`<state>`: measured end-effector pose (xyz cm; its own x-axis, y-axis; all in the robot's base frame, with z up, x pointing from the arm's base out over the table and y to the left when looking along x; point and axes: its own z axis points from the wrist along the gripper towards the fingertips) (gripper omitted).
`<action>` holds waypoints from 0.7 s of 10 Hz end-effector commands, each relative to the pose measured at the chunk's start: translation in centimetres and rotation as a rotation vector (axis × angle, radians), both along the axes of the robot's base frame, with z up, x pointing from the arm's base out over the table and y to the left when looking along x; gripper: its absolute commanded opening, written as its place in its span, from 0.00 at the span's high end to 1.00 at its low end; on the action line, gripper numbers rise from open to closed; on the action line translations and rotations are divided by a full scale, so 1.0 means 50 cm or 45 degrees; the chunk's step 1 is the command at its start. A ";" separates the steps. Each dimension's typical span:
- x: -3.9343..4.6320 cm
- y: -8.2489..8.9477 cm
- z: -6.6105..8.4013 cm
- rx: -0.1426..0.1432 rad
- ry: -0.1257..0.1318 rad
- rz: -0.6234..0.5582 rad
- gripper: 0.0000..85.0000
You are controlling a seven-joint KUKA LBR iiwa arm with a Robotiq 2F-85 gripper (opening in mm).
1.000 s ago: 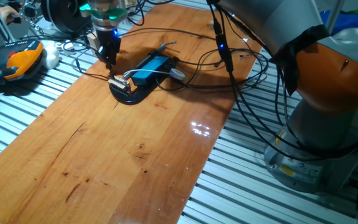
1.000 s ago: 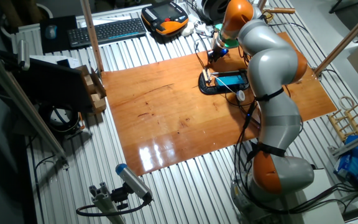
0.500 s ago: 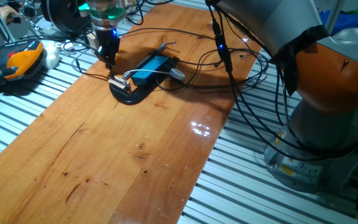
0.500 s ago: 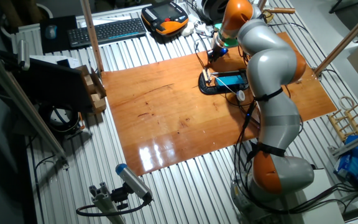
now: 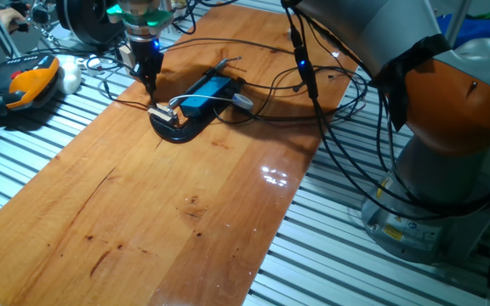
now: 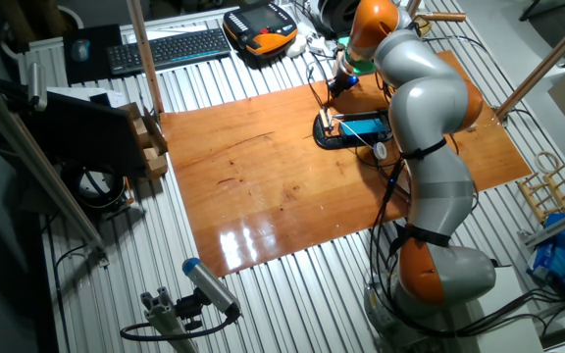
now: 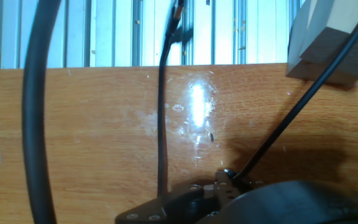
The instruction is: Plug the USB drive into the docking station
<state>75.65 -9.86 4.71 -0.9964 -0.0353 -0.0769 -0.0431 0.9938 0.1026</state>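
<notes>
In the near part of one fixed view, the lower half of the frame, lay only the bare wooden surface (image 5: 185, 212) with a glare patch at centre right, and my orange and grey arm base (image 5: 449, 161) filled the right side. Farther up, left of centre, the docking station (image 5: 204, 95) sat on the surface, its bright-blue top above a black curved underside, with thin cables (image 5: 262, 106) trailing off it to the right. A small silver connector (image 5: 162, 111) showed at its lower left end. My hand (image 5: 150, 83) hung just above and to the left of that end, fingers pointing down; I could not tell whether they were parted or pressed together, nor whether they held anything. Beyond, at the upper left edge, an orange-and-black tool (image 5: 24, 82) rested off the wood. In the hand view, black cables (image 7: 161, 112) crossed the wood, and a dark rounded shape (image 7: 278, 202) filled the lower right.
</notes>
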 end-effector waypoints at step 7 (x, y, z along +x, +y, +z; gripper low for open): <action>0.004 -0.002 0.022 -0.037 -0.024 -0.008 1.00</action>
